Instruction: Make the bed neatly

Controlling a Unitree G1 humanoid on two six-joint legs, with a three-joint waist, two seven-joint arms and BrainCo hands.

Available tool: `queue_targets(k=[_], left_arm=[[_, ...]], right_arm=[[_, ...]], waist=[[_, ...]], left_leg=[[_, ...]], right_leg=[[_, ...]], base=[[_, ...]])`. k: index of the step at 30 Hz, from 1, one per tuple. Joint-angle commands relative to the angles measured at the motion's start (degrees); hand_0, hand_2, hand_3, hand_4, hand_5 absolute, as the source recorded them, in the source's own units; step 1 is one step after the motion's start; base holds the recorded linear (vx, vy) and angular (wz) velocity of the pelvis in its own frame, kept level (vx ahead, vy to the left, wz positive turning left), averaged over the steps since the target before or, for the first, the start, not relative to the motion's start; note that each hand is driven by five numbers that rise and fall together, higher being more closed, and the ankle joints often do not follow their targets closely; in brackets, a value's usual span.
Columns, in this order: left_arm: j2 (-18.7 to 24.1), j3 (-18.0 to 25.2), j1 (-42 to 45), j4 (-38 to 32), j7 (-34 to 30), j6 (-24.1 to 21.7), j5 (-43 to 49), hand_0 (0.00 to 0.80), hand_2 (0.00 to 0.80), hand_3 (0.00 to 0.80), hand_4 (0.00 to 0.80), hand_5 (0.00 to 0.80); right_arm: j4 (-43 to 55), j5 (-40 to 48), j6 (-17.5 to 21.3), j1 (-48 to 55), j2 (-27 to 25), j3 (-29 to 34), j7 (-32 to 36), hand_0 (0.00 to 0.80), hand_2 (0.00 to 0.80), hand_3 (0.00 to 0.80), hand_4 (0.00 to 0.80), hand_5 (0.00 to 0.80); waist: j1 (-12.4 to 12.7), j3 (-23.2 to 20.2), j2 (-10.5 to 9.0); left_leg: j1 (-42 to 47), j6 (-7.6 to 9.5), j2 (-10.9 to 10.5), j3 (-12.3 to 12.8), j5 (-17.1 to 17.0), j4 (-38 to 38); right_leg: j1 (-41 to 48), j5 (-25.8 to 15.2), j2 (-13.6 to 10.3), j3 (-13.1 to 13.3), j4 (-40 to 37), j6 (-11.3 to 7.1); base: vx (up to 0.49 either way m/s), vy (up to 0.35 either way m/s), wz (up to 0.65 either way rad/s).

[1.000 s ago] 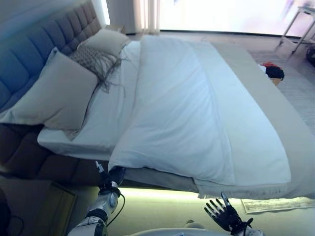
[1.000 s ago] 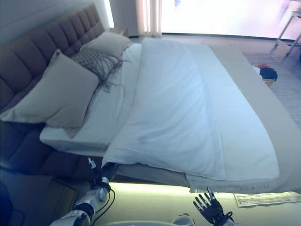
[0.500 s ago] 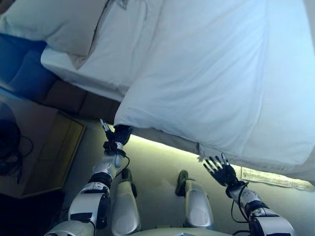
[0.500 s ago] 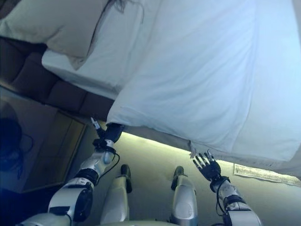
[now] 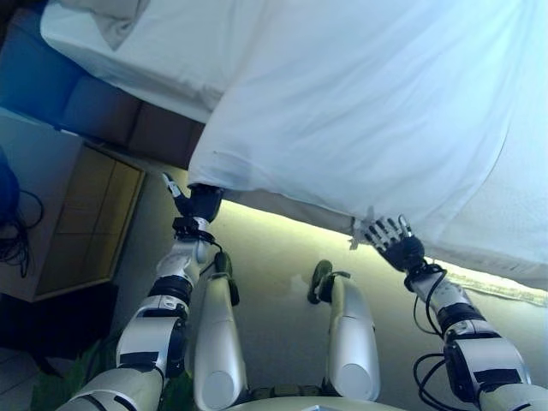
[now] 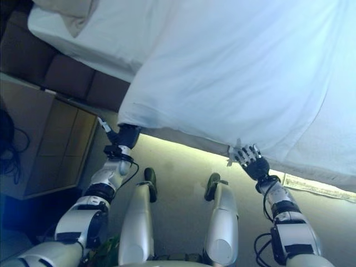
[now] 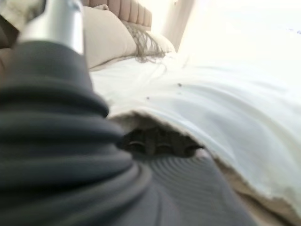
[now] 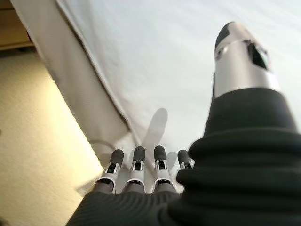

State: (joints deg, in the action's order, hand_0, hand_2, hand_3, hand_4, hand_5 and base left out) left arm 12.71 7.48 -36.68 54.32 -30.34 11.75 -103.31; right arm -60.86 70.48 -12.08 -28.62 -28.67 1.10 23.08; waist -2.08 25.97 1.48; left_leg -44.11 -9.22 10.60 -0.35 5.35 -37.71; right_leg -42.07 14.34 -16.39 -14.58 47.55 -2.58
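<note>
At the bed's near edge, the left robot hand reaches under the duvet; its wrist view shows fingers hidden, grip unclear. The right robot hand rests straight-fingered against the hem; pillows show in every view but the right wrist's.

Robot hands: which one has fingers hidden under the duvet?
The left robot hand, at the corner of the white duvet. The right robot hand shows its fingers straight, beside the edge.

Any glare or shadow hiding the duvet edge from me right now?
Left wrist view: glare bleaches the far duvet, and the left hand reaches into dark shadow under its edge. Right wrist view: the right hand casts a thin shadow on the duvet, edge readable. Eye views: the glowing strip under the bed outlines the edge.
</note>
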Motion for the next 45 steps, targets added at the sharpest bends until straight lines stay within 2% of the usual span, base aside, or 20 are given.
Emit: queue_targets(k=[1, 5, 11, 23, 37, 45], left_arm=[[13.57, 11.37, 5.9, 1.31, -1.07, -11.6, -9.69, 0.0, 0.0, 0.0, 0.0, 0.0], [13.73, 11.67, 6.91, 0.87, 0.45, -11.76, -9.69, 0.0, 0.0, 0.0, 0.0, 0.0], [12.84, 11.8, 9.57, 0.11, 1.74, -11.46, -9.69, 0.0, 0.0, 0.0, 0.0, 0.0], [11.19, 11.95, 11.42, -0.76, 3.56, -12.22, -9.69, 0.0, 0.0, 0.0, 0.0, 0.0], [8.06, 9.96, 16.69, 3.58, 4.58, -5.81, -9.69, 0.0, 0.0, 0.0, 0.0, 0.0], [5.96, 8.4, 21.6, 5.69, 4.91, -4.37, -8.48, 0.0, 0.0, 0.0, 0.0, 0.0]], right_arm=[[-0.15, 1.88, -0.58, 2.21, -0.68, 0.81, 1.17, 0.0, 0.0, 0.0, 0.0, 0.0], [0.35, 1.88, -0.99, 2.57, -1.5, 1.31, 1.89, 0.0, 0.0, 0.0, 0.0, 0.0], [2.98, 2.19, -0.29, 3.7, -0.95, 1.74, 1.53, 0.0, 0.0, 0.0, 0.0, 0.0], [4.96, 1.21, -0.81, 3.99, 0.02, 1.67, 0.34, 0.0, 0.0, 0.0, 0.0, 0.0], [6.83, 1.66, -0.33, 3.84, 2.0, 1.94, -0.45, 0.0, 0.0, 0.0, 0.0, 0.0], [8.35, 2.28, 0.34, 6.47, 4.87, 2.46, -0.87, 0.0, 0.0, 0.0, 0.0, 0.0]], waist=[[3.85, -1.83, -2.49], [3.78, -1.87, -2.82], [4.09, -2.1, -3.05], [4.7, -2.4, -3.47], [6.08, -2.5, -3.81], [6.23, -3.07, -3.97]], left_leg=[[0.06, 6.18, -4.11, 4.17, 4.71, 0.21], [-3.15, 6.11, -3.42, 3.48, 5.48, -2.95], [-5.65, 5.99, -3.55, 2.82, 5.83, -5.28], [-8.4, 5.8, -3.18, 2.16, 5.74, -7.56], [-8.68, 6.08, -3.22, 1.93, 6.4, -9.11], [-3.89, 5.8, -2.78, 2.45, 6.31, -6.93]], right_leg=[[-4.01, 2.4, 2.94, 5.35, 5.37, 0.21], [-6.73, 3.02, 3.15, 5.81, 7.7, 0.72], [-8.64, 3.08, 3.08, 5.85, 9.14, 0.85], [-10.6, 3.16, 2.46, 5.75, 11.23, 0.85], [-10.52, 3.5, 2.12, 4.88, 12.86, 0.71], [-5.72, 2.43, 2.36, 3.97, 9.16, 0.02]], base=[[0.0, 0.0, 0.0], [-0.004, -0.008, 0.0], [-0.005, -0.006, -0.02], [-0.012, -0.005, 0.01], [-0.025, -0.029, 0.02], [0.035, -0.06, 0.14]])
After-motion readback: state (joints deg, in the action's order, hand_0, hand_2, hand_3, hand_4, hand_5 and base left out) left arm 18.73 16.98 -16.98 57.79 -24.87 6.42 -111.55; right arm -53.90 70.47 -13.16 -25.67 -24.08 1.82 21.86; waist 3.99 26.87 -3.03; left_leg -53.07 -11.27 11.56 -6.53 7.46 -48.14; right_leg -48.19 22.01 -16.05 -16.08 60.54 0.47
